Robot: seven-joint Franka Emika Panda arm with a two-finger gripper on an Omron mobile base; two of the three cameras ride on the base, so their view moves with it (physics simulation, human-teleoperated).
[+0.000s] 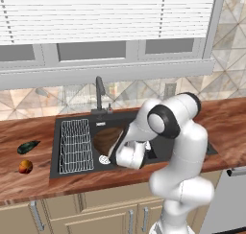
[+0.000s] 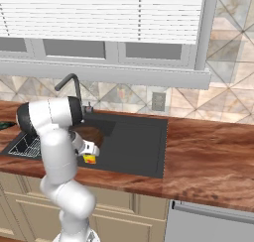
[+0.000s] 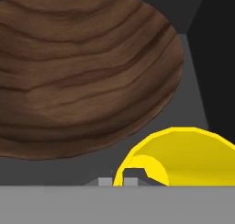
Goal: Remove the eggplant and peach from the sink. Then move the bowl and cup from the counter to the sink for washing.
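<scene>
Yellow cup (image 3: 183, 156), pinched in our pincer (image 2: 90, 158), hangs at five o'clock of the bowl (image 3: 82, 71); released crooked, it may clip the bowl's rim, we judge.

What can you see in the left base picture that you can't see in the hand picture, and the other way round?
The left base view alone has the eggplant and the peach lying on the counter left of the sink, plus the wire rack, the drain and the faucet. The hand view alone has the yellow cup, seen close. Both have the brown bowl in the dark basin.
</scene>
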